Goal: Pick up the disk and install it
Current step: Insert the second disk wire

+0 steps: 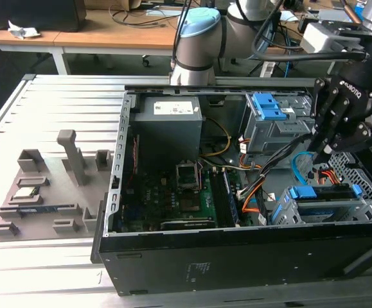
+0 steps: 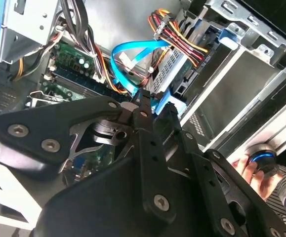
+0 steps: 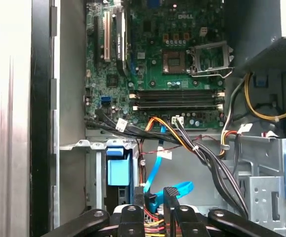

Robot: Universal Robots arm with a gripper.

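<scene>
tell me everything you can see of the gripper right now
The gripper is black, built of linked metal bars with visible screws and pivots. In the exterior view it hangs tilted over the open computer case, at that view's right, above the blue-latched drive bay. In both wrist views its fingertips stand close together above blue and orange cables, with nothing visibly held between them.
</scene>
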